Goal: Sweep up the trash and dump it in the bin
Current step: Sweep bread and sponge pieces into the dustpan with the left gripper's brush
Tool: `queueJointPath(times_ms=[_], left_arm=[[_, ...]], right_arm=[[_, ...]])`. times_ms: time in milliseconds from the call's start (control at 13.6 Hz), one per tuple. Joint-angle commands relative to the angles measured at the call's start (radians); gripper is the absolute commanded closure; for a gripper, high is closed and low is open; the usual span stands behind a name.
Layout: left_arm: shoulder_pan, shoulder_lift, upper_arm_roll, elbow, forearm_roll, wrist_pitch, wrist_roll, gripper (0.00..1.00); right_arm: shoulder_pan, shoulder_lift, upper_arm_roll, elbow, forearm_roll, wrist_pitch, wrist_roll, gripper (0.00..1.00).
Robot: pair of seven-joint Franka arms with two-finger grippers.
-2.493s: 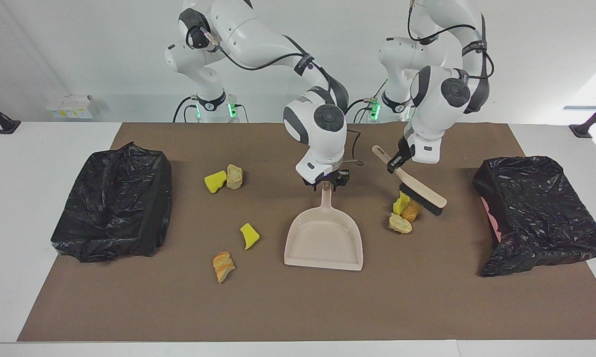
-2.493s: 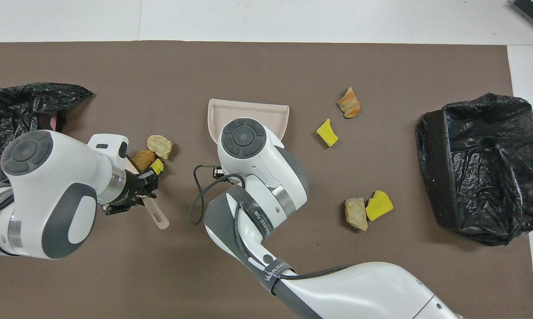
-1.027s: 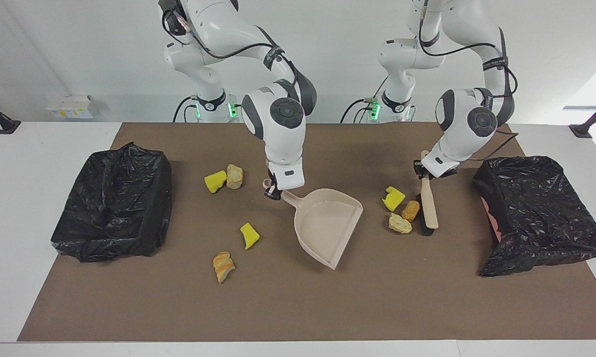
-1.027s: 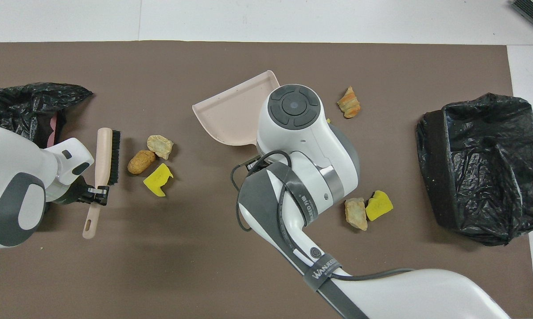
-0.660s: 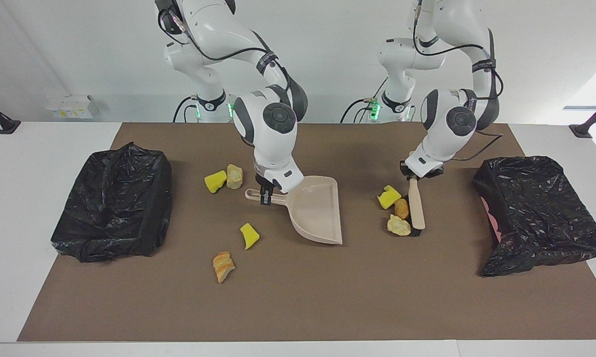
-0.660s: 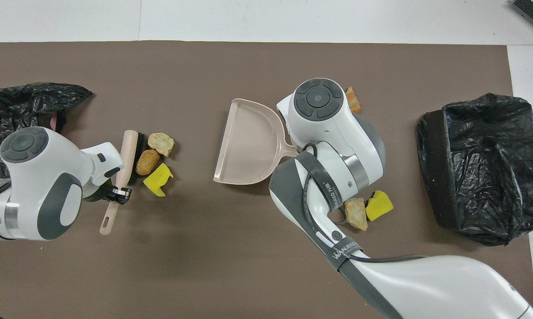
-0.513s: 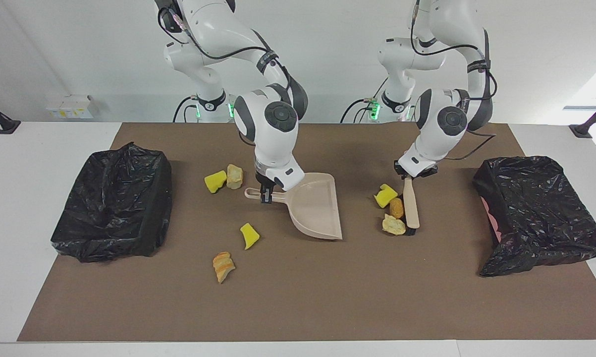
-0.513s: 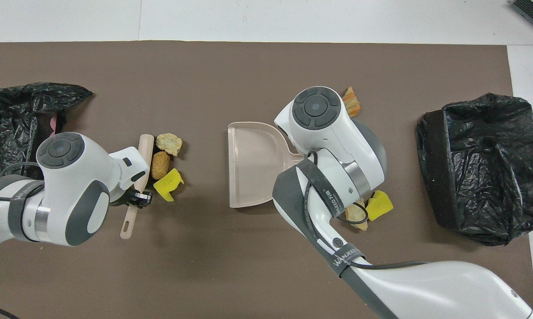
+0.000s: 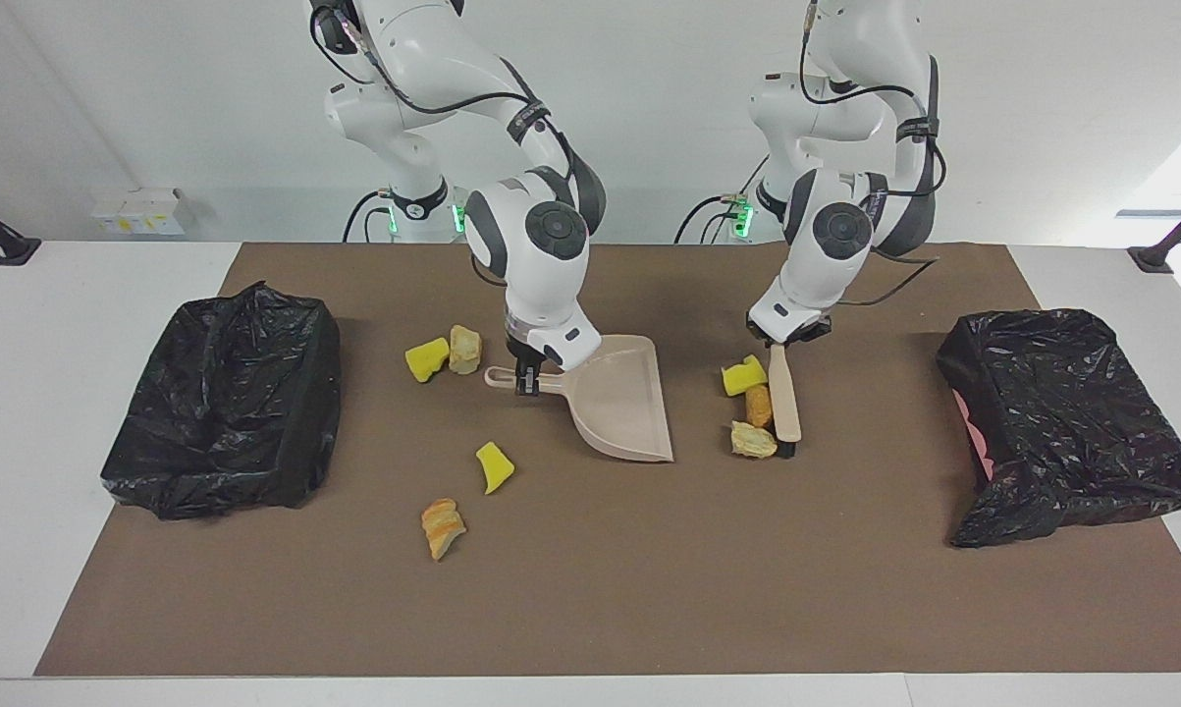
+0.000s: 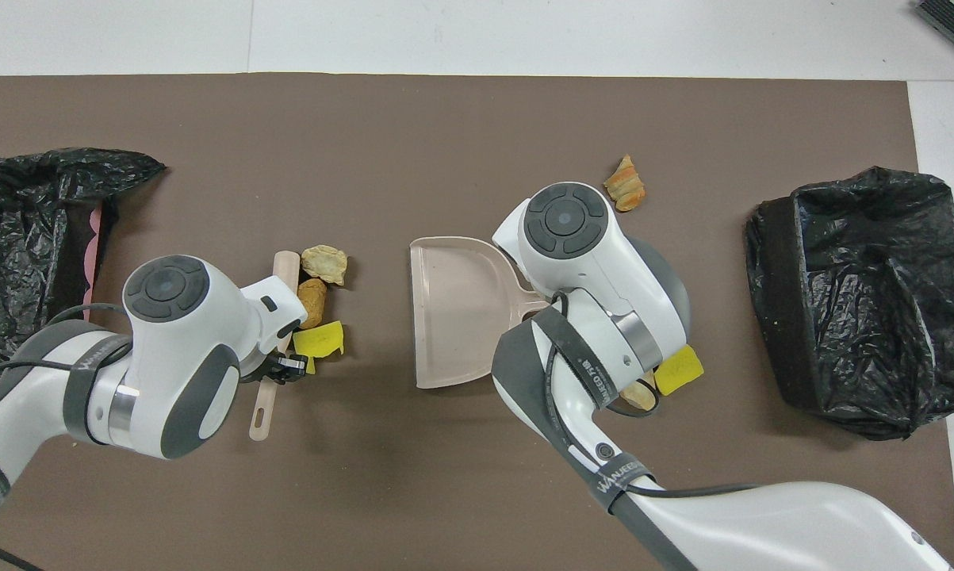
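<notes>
- Left gripper (image 9: pixel 778 346) was clamped on the beige wooden-handled brush (image 9: pixel 784 405), touching three yellow and tan trash chunks (image 9: pixel 753 406).
- Right gripper (image 9: pixel 524 378) gripped the beige plastic dustpan (image 9: pixel 621 400), mouth toward them, apart.

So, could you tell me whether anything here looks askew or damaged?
The bin bag at the left arm's end sags crumpled, pink showing at its mouth. Otherwise nothing: dustpan and brush are held, trash lies on the mat.

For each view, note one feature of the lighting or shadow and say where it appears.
Facing view: the dustpan throws a soft shadow on the brown mat, and the black bin bags show glossy creases. Overhead view: the left arm darkens the mat beneath it, and the bag glints.
</notes>
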Motion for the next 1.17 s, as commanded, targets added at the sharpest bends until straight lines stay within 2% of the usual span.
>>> queueJointPath(times_ms=[0, 293, 513, 807, 1100], left_arm=[[-0.049, -0.031, 0.010, -0.038, -0.027, 0.022, -0.041, 1.00], [-0.129, -0.035, 0.010, -0.041, -0.094, 0.047, -0.142, 1.00], [-0.228, -0.009, 0.010, -0.040, -0.171, 0.134, -0.255, 1.00], [-0.345, 0.028, 0.010, 0.040, -0.314, 0.185, -0.282, 1.00], [-0.393, 0.054, 0.010, 0.135, -0.323, 0.165, -0.365, 1.00]], right_arm=[[-0.015, -0.041, 0.007, -0.070, -0.022, 0.029, -0.012, 1.00], [-0.012, -0.044, 0.007, -0.073, -0.022, 0.032, -0.012, 1.00], [-0.012, -0.044, 0.007, -0.073, -0.022, 0.032, -0.012, 1.00], [-0.010, -0.044, 0.007, -0.073, -0.022, 0.038, -0.012, 1.00], [-0.009, -0.044, 0.006, -0.073, -0.022, 0.036, -0.013, 1.00]])
